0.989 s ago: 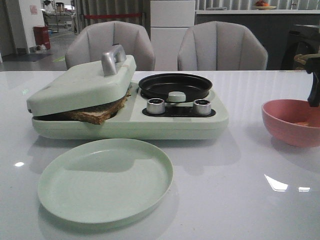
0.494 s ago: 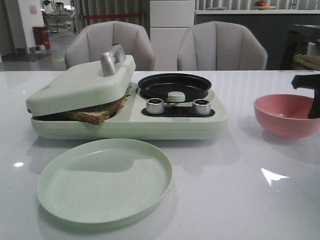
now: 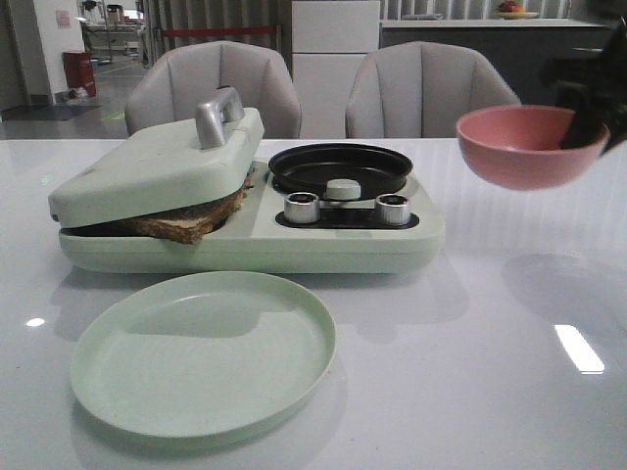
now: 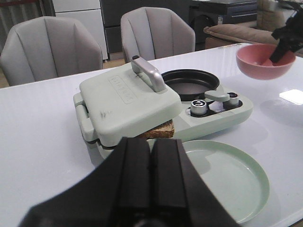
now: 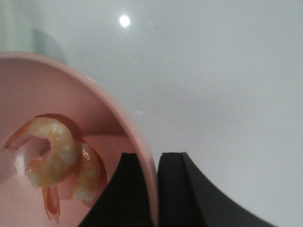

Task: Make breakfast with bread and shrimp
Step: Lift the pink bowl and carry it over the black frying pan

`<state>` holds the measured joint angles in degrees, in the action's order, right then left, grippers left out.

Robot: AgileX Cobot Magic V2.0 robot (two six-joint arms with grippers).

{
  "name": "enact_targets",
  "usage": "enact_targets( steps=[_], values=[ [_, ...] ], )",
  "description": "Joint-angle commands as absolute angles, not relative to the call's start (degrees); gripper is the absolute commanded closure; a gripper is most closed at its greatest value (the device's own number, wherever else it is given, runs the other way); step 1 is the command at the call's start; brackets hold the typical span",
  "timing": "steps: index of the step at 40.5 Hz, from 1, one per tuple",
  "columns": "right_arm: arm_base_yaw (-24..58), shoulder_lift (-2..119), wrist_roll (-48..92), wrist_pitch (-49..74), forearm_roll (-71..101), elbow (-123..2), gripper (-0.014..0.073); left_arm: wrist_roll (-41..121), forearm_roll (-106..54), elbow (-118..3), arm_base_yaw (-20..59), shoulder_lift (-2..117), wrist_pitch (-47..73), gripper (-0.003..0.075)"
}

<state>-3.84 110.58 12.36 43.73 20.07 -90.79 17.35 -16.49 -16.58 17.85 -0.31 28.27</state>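
**Holding the pink bowl off the table, shrimp inside**

Looking at my right wrist feed, I see the right gripper [image 5: 152, 189] clenched on the rim of the pink bowl [image 3: 521, 147], one finger inside the wall and one outside. The shrimp [image 5: 57, 163] lies curled on the bowl's floor, close to the inner finger. On the front feed the bowl hangs in the air above the white table [image 3: 470, 372], to the right of the pale green breakfast maker [image 3: 245, 230], its shadow on the table below it. The bread [image 3: 191, 223] sits in the maker's left half under the tilted lid [image 3: 162, 162], a brown corner sticking out. The black pan [image 3: 341, 166] and the green plate [image 3: 201, 352] hold nothing. My left gripper [image 4: 150, 175] has its fingers pressed together on nothing.
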Motion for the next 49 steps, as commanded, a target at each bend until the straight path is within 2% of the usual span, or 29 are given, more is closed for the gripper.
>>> enact_targets(
  steps=[1,11,25,36,43,49],
  values=[
    [-0.7,104.7,17.7,37.7,27.2,-94.4,0.0627,16.9,-17.6,-18.1,18.3,-1.0,23.4,0.068],
    [8.5,103.9,25.5,23.9,33.5,-94.4,0.0627,16.9,-17.6,-18.1,18.3,-1.0,23.4,0.068],
    [17.9,104.5,25.6,-14.3,32.6,-80.8,0.0625,16.9,-17.6,-18.1,18.3,-1.0,23.4,0.068],
    [20.4,109.8,25.4,-35.1,20.2,-75.3,0.0625,16.9,-17.6,-18.1,18.3,-1.0,23.4,0.068],
    [20.5,112.6,24.7,-54.8,14.0,-72.0,0.0625,16.9,-17.6,-18.1,18.3,-1.0,23.4,0.068],
    [20.5,115.4,24.9,-63.3,6.9,-71.9,0.0625,16.9,-17.6,-18.1,18.3,-1.0,23.4,0.068]
  ],
)
